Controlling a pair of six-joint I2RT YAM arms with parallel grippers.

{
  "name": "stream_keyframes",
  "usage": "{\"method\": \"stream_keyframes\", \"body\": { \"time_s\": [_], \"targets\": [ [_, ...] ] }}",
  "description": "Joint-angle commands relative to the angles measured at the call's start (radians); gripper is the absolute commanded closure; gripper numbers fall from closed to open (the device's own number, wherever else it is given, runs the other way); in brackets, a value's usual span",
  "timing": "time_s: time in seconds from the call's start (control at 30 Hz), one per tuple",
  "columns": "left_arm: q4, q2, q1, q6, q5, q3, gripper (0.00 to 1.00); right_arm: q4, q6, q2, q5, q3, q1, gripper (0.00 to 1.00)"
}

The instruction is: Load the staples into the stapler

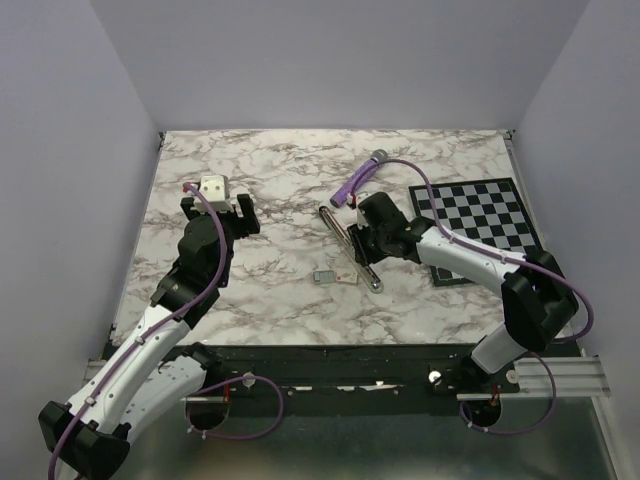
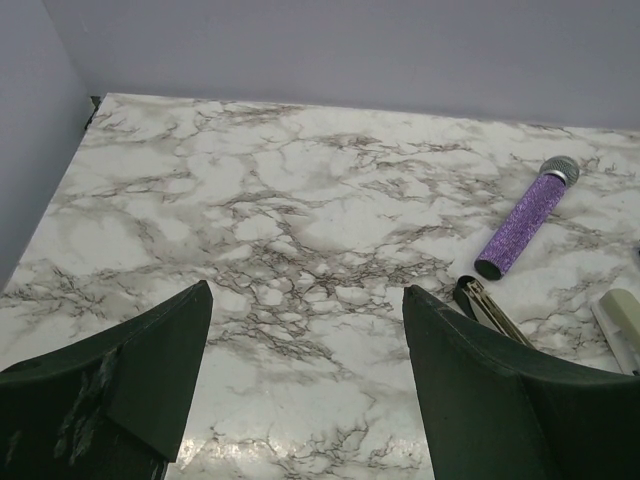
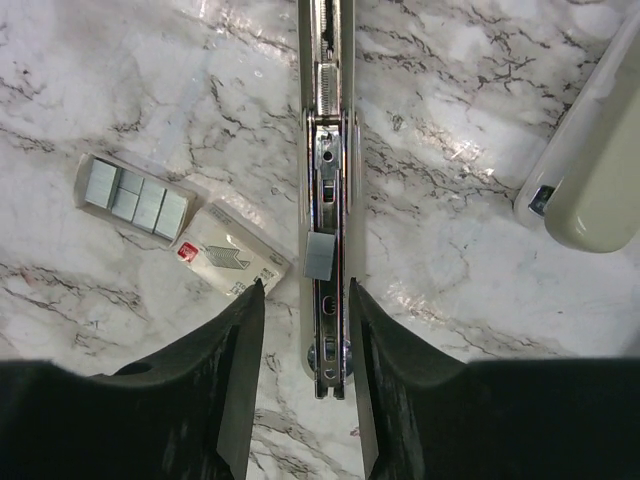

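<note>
The stapler lies opened on the marble table; its shiny metal rail (image 3: 326,150) runs up the middle of the right wrist view, and its beige cover (image 3: 590,180) lies to the right. A small grey staple block (image 3: 318,256) sits on the rail. My right gripper (image 3: 305,290) is open, with one finger on each side of the rail and holding nothing. The cream staples box (image 3: 228,258) and a tray of grey staple blocks (image 3: 135,195) lie left of the rail. From above, the rail (image 1: 335,228) shows beside the right gripper (image 1: 358,250). My left gripper (image 1: 218,205) is open and empty at the far left.
A purple microphone (image 1: 358,180) lies just beyond the stapler and also shows in the left wrist view (image 2: 525,225). A black-and-white checkerboard (image 1: 480,225) lies at the right under the right arm. Grey walls close in the table on three sides.
</note>
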Motion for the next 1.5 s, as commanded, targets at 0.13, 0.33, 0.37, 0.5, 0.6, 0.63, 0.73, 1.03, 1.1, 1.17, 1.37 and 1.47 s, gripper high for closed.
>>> {"method": "stream_keyframes", "body": {
  "time_s": [0.13,0.33,0.37,0.5,0.6,0.63,0.73,1.03,1.1,1.17,1.37,1.47],
  "targets": [
    [0.004,-0.009,0.004,0.005,0.020,-0.006,0.15,-0.209,0.116,0.075,0.087,0.146,0.030,0.52],
    [0.003,-0.016,0.004,0.000,0.017,-0.005,0.15,-0.258,0.135,0.138,0.113,0.212,0.047,0.53],
    [0.001,-0.016,0.004,-0.001,0.018,-0.005,0.15,-0.269,0.139,0.156,0.116,0.220,0.050,0.53],
    [-0.005,-0.021,0.004,-0.006,0.024,0.000,0.15,-0.293,0.152,0.199,0.144,0.261,0.060,0.53],
    [-0.004,-0.029,0.004,-0.007,0.023,0.000,0.15,-0.296,0.155,0.221,0.150,0.272,0.063,0.55],
    [-0.005,-0.029,0.004,-0.007,0.021,0.000,0.15,-0.296,0.155,0.227,0.152,0.278,0.064,0.55],
    [-0.004,-0.033,0.004,-0.007,0.023,-0.002,0.15,-0.295,0.156,0.247,0.159,0.292,0.067,0.61],
    [-0.004,-0.041,0.004,-0.010,0.030,0.000,0.15,-0.304,0.164,0.285,0.182,0.312,0.070,0.65],
    [-0.005,-0.046,0.004,-0.010,0.030,0.000,0.15,-0.304,0.162,0.296,0.179,0.318,0.070,0.65],
    [-0.005,-0.046,0.004,-0.010,0.030,0.000,0.15,-0.304,0.162,0.302,0.181,0.318,0.072,0.66],
    [-0.004,-0.043,0.004,-0.010,0.034,0.000,0.15,-0.306,0.162,0.325,0.197,0.329,0.072,0.66],
    [-0.004,-0.044,0.004,-0.010,0.034,0.000,0.15,-0.310,0.162,0.336,0.214,0.332,0.075,0.69]
  ]
}}
